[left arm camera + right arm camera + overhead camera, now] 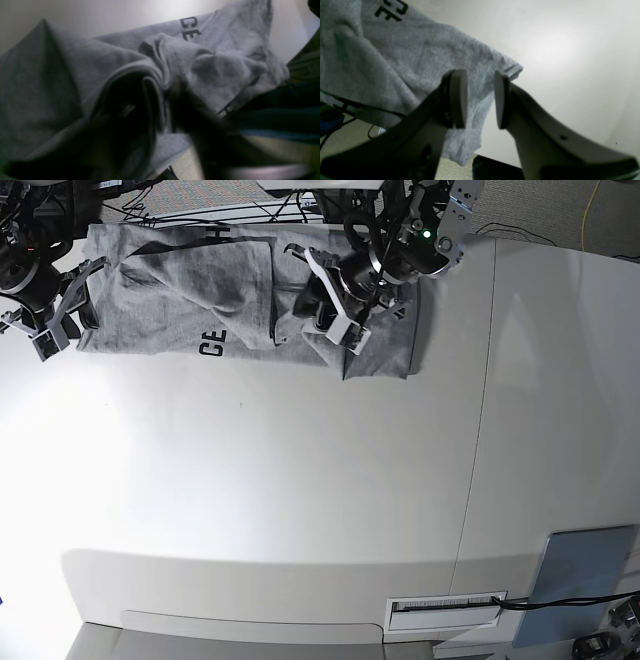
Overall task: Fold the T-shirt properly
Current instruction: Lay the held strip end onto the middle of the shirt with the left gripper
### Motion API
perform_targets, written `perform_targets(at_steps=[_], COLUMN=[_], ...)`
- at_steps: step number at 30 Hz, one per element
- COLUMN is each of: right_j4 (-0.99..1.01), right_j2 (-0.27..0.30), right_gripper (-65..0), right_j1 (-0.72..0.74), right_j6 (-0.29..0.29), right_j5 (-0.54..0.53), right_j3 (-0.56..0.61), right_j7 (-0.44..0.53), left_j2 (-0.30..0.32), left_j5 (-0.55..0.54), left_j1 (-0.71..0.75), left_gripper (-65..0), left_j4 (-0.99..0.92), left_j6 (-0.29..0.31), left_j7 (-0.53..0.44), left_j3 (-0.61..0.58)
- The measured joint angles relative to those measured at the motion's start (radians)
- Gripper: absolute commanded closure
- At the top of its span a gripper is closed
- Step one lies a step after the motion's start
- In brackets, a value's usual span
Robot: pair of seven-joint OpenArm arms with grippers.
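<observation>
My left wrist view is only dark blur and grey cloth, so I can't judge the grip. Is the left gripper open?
Observer: Yes. In the base view the left gripper has its jaws apart, over a bunched fold of the T-shirt.
Operator: Where is the right gripper?
Observer: At the shirt's opposite end. The right gripper is open, and its own wrist view shows nothing between its jaws.
Operator: Is the shirt fully on the table?
Observer: No, it seems. It lies along the far edge of the table, and in the right wrist view a corner appears to hang over that edge.
</observation>
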State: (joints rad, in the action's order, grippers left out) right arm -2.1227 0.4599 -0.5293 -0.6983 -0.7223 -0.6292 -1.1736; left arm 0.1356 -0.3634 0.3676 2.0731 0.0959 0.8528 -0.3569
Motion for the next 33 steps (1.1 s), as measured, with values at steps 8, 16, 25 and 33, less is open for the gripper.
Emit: perform_targets(at_steps=[8, 16, 25, 33], right_j4=[0.000, 0.000, 0.000, 0.000], right_j2=[0.000, 0.000, 0.000, 0.000], right_gripper=[-18.9, -18.9, -18.9, -18.9], right_j1=[0.000, 0.000, 0.000, 0.000], right_j6=[0.000, 0.000, 0.000, 0.000], right_j5=[0.020, 0.031, 0.031, 0.031], right_j3=[0.000, 0.000, 0.000, 0.000], right_j7=[-0.001, 0.000, 0.000, -0.001], left_j2=[0.000, 0.000, 0.003, 0.003], left_j5=[-0.063, 0.101, -0.017, -0.093], left_j1=[-0.002, -0.014, -0.013, -0.014], left_gripper=[-31.1, -30.9, -30.9, -30.9], left_j4=[0.003, 0.011, -0.093, -0.146], left_j6=[0.166, -0.031, 0.028, 0.031], left_j7=[-0.091, -0.036, 0.008, 0.007], left_j3=[0.002, 0.124, 0.124, 0.124])
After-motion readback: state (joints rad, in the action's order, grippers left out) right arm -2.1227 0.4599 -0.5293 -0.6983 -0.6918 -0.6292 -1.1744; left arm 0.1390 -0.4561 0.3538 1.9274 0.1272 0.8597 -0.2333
